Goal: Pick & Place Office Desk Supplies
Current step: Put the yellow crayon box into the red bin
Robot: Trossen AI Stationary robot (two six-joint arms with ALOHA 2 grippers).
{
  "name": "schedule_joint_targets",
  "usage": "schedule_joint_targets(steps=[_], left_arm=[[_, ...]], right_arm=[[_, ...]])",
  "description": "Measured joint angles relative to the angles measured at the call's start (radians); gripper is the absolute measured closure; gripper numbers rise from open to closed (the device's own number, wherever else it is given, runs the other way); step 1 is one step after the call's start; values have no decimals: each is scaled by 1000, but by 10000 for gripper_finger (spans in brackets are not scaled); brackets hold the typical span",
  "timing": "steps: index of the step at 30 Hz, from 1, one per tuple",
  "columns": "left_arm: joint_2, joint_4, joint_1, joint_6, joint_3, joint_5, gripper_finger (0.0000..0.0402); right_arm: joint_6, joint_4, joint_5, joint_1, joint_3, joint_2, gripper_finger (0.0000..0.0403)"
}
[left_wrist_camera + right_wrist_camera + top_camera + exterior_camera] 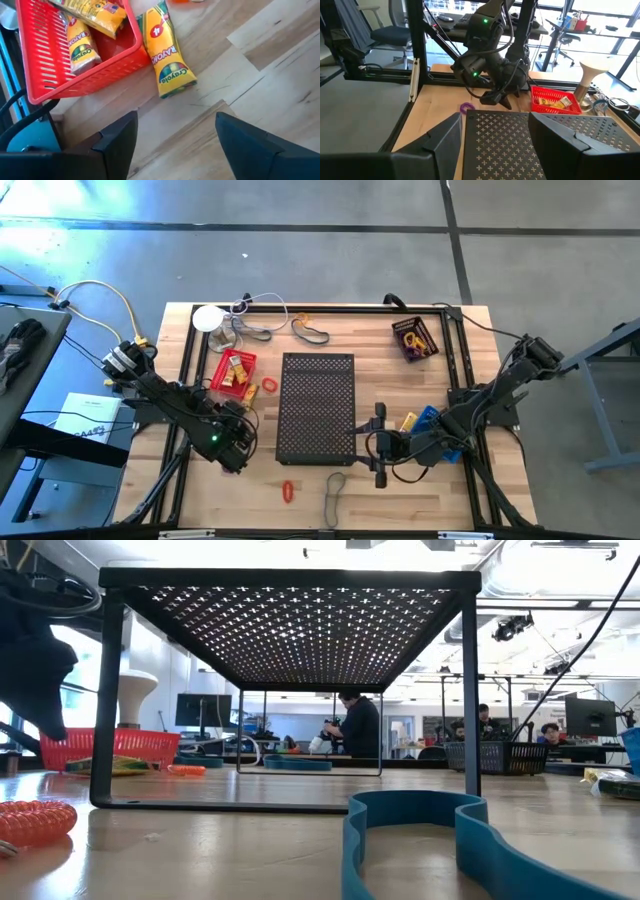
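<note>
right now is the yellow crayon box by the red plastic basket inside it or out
Out. The yellow crayon box lies flat on the wooden table, against the outer wall of the red plastic basket.

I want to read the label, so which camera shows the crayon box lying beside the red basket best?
The left wrist view: the Crayola crayon box is at its upper middle, label readable, lying against the red basket, ahead of the open left gripper. The high view shows it as a small yellow piece. In the low and right wrist views I cannot pick it out.

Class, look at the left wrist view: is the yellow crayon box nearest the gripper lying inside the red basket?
No. That crayon box lies on the wooden table just outside the red basket, against its wall.
</note>
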Motion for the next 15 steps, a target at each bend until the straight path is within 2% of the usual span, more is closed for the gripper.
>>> schedule_joint_targets(steps=[6, 11, 15], left_arm=[[0, 16, 0, -63, 0, -45, 99], [1, 65, 0, -96, -5, -57, 96], [42, 73, 0, -145, -18, -113, 96]], right_arm=[[33, 0, -2, 0, 0, 0, 185], [45, -1, -2, 0, 0, 0, 185], [45, -2, -5, 0, 0, 0, 185]])
